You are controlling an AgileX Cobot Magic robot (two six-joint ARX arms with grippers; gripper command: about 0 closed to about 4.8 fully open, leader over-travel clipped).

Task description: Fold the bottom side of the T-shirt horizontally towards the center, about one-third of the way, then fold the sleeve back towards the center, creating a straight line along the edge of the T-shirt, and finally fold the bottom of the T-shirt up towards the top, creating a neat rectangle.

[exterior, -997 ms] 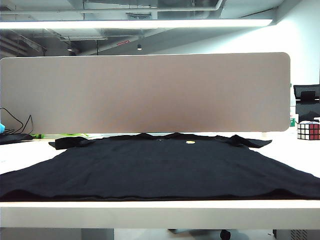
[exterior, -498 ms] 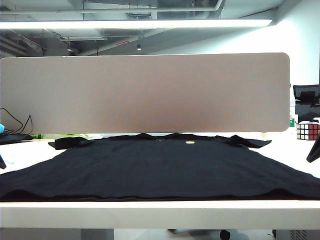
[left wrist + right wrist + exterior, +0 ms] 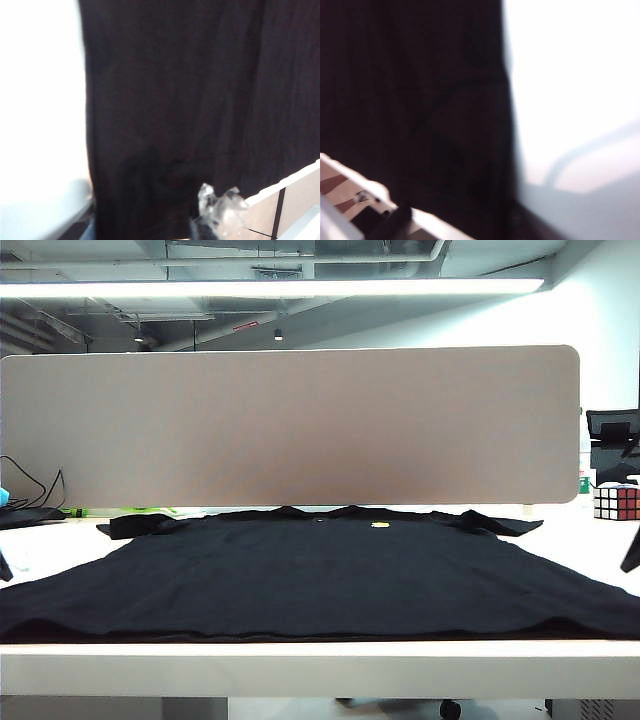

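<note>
The T-shirt [image 3: 320, 575] lies spread flat on the white table [image 3: 320, 665], collar toward the beige partition panel [image 3: 290, 425] and the bottom of the T-shirt [image 3: 320, 632] running along the table's near edge. A small yellow-green mark [image 3: 380, 525] sits near the neckline. Both short sleeves lie out to the sides at the far end of the garment.

The left gripper [image 3: 4, 565] appears in the exterior view only as a dark sliver at the left border, just outside the shirt's left side and low over the table. In the left wrist view, black fabric [image 3: 175, 110] fills most of the picture directly beneath the gripper, with bare white table beside it. One translucent fingertip [image 3: 220, 210] is visible at the picture's margin, and the jaws stand apart. Nothing is seen held.

The right gripper [image 3: 632, 545] appears as a dark slanted shape at the right border of the exterior view, just beyond the shirt's right side. The right wrist view is blurred: black fabric [image 3: 415, 110] lies under the gripper, bright table beside it. The jaws stand apart.

A Rubik's cube [image 3: 616, 501] stands on the table behind the right gripper, well clear of the shirt.
</note>
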